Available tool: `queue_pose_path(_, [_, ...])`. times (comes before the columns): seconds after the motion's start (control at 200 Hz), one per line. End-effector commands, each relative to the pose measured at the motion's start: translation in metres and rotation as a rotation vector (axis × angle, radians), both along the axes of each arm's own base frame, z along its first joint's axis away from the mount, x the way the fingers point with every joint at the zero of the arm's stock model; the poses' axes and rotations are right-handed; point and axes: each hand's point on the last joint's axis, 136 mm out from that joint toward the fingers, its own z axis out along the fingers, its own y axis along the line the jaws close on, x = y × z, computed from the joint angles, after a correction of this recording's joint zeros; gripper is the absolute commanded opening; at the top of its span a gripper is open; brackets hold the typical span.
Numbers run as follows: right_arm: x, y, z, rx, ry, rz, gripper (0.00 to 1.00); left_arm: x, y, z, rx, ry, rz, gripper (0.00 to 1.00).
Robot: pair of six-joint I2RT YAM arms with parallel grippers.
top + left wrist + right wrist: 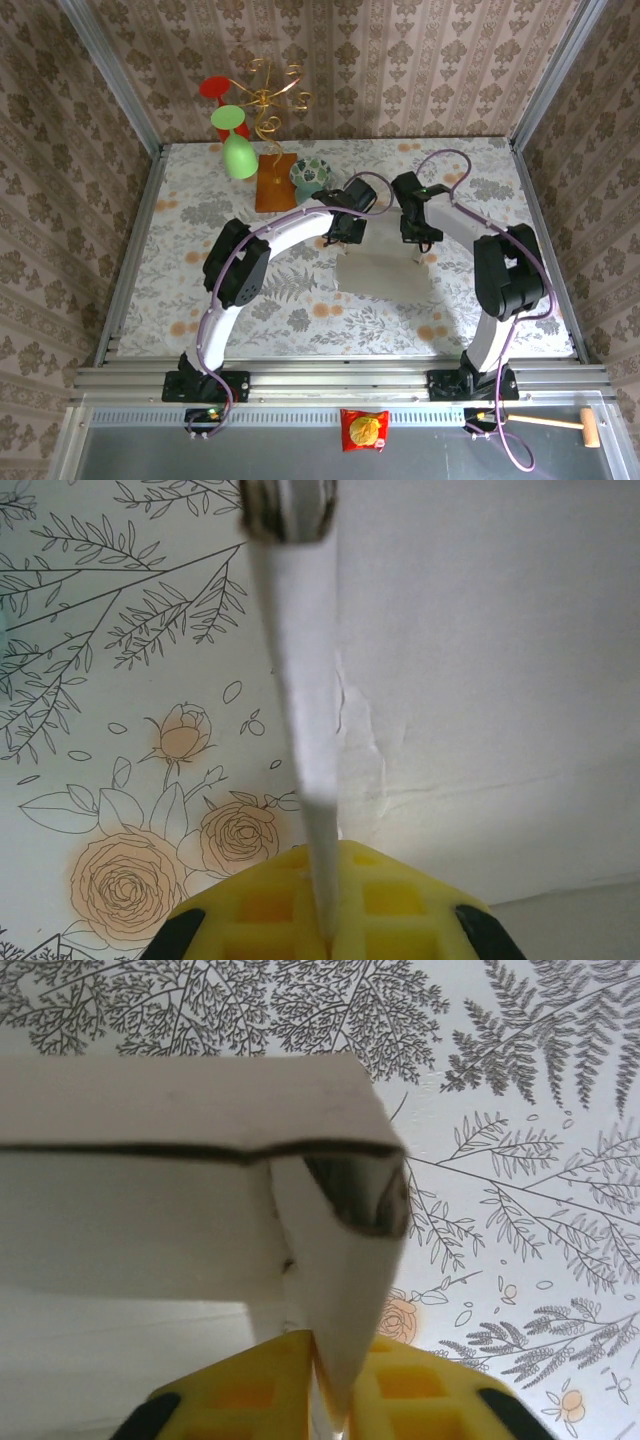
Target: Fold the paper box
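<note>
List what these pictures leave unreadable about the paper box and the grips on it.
- Top external: the paper box shows no flaps or slots, too small and pale; its far corners are covered by the left tool and right tool.
- Left wrist: the pinched flap is edge-on and blurred at the upper frame edge; the pads are cut off below.
- Right wrist: the box's left runs off-frame.

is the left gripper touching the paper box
Touching. The left wrist view shows the left gripper closed on an upright flap of the paper box, pinched between its yellow pads.
</note>
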Motion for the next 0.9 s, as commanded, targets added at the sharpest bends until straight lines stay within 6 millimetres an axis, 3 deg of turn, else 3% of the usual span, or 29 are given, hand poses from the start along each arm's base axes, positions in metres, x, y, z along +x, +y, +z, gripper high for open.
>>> queue_pose_path(0.0, [0.006, 0.012, 0.010, 0.123, -0.054, 0.024, 0.24, -0.006, 0.009, -0.002, 0.048, 0.014, -0.031, 0.00])
queue_pose_path(0.2, [0.001, 0.014, -0.007, 0.197, -0.032, 0.001, 0.32, -0.005, 0.010, -0.003, 0.050, 0.016, -0.028, 0.00])
queue_pose_path(0.51, [-0.006, 0.006, -0.026, 0.181, -0.006, -0.008, 0.32, -0.005, 0.011, -0.004, 0.056, 0.018, -0.029, 0.00])
queue_pose_path(0.895, [-0.003, -0.010, -0.034, 0.071, -0.006, -0.006, 0.13, -0.005, 0.011, -0.003, 0.063, 0.014, -0.032, 0.00])
